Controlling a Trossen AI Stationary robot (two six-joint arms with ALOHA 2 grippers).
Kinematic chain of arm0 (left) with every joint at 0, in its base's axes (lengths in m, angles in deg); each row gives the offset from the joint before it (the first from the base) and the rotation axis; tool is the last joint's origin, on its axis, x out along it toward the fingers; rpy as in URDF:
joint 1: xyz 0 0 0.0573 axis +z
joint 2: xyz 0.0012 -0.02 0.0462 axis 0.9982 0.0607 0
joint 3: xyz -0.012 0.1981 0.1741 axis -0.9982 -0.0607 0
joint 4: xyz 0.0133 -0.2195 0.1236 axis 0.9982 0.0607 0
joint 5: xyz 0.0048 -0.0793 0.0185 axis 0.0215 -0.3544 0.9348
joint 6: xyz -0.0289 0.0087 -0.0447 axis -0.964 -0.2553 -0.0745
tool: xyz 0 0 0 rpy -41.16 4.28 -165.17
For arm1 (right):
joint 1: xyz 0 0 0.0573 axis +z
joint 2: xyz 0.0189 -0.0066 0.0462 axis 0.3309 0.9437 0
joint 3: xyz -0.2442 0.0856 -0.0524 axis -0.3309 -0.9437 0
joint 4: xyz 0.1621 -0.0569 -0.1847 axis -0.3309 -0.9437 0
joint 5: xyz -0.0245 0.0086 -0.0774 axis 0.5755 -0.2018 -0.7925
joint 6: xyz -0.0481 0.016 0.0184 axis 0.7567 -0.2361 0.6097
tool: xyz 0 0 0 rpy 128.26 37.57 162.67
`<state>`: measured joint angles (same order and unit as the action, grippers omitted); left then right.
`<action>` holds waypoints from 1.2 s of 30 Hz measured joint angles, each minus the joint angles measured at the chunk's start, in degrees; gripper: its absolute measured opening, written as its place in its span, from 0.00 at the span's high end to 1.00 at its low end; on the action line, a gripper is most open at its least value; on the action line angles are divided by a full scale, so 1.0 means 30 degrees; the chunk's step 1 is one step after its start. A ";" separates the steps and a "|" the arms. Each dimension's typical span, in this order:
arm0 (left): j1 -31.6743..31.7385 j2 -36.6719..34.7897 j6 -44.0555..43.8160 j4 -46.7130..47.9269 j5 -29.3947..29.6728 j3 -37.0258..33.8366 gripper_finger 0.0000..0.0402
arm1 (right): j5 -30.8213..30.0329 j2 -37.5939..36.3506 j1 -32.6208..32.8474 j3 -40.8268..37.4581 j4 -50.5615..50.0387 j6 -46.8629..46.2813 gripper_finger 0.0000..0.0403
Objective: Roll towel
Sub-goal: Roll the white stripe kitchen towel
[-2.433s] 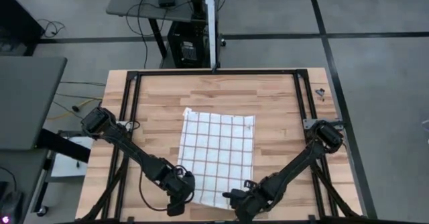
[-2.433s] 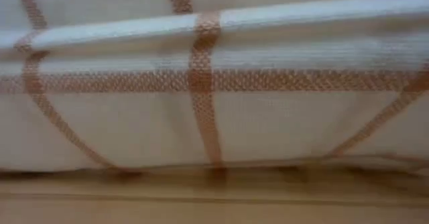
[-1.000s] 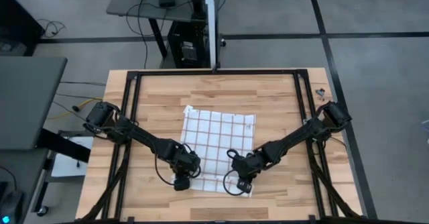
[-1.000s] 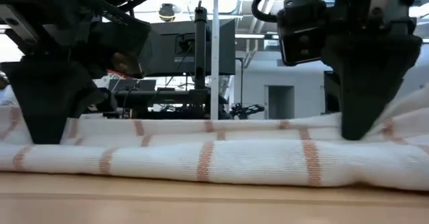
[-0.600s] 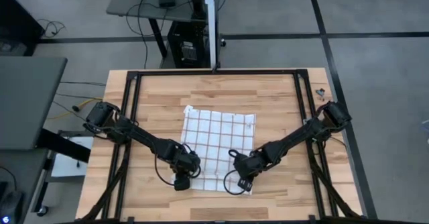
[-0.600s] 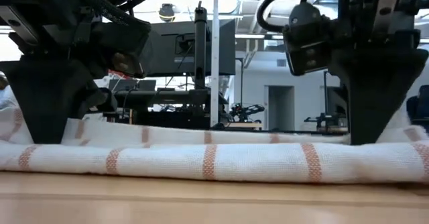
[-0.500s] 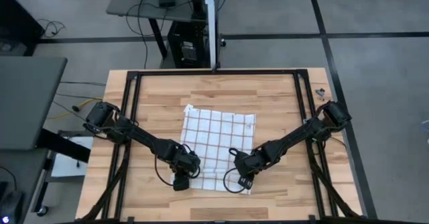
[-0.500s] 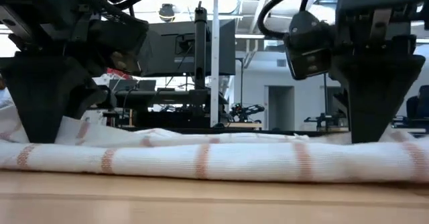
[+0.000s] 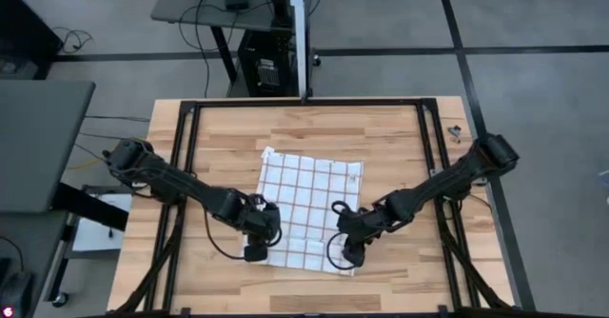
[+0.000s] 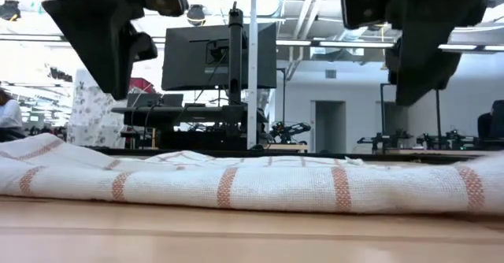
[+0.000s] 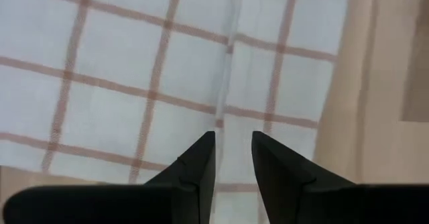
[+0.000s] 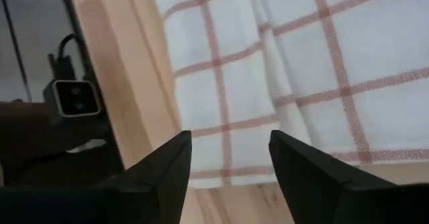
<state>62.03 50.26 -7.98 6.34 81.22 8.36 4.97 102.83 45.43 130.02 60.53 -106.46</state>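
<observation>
Towel (image 9: 309, 213) lies on the wooden table (image 9: 390, 137), about mid-width and toward the near half, white with a reddish-brown grid. Its near edge is doubled over into a low folded band, seen in the low view as a soft ridge (image 10: 252, 186) running across the tabletop. Both grippers hang above that near edge, clear of the cloth. Left gripper (image 9: 255, 252) is over the near-left corner; the left wrist view shows its fingers (image 11: 196, 167) parted by a narrow gap with only towel visible between them, nothing held. Right gripper (image 9: 349, 253) is over the near-right corner; the right wrist view shows its fingers (image 12: 167, 170) about half open, nothing between them, towel and bare wood below. In the low view the left gripper (image 10: 110, 35) and right gripper (image 10: 421, 42) are both lifted off the fold, tips above the cloth. Farther back the towel lies flat, its far edge well beyond table centre, far-left corner slightly wrinkled. Black frame (image 9: 304, 102) borders the table. Beyond it, a monitor (image 10: 219, 57) on a stand in the room behind.
</observation>
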 joint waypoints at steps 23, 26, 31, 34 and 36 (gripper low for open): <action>-0.2695 -0.0139 -0.3229 -0.8972 -0.2125 -0.6624 0.81 | 0.0355 0.6406 0.1351 -0.0149 1.0314 -0.0689 1.00; -0.2570 -0.0139 -0.3112 -0.9334 -0.1794 -0.7366 0.82 | 0.0457 0.6427 0.1483 -0.0828 1.0661 -0.1081 1.00; -0.2261 -0.0250 -0.3061 -1.1174 -0.1528 -0.8548 0.83 | 0.0479 0.6294 0.1805 -0.2583 1.3027 -0.2465 1.00; -0.2228 -0.0271 -0.3230 -1.1907 -0.1250 -0.9292 0.83 | 0.0468 0.6282 0.1924 -0.3360 1.3806 -0.3154 1.00; -0.2202 -0.0256 -0.3273 -1.1854 -0.1144 -0.9517 0.83 | 0.0570 0.6275 0.1924 -0.3510 1.3734 -0.3396 1.00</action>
<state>55.42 49.49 -17.80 -29.22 77.78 -20.19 6.68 121.65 51.20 119.49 101.73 -116.65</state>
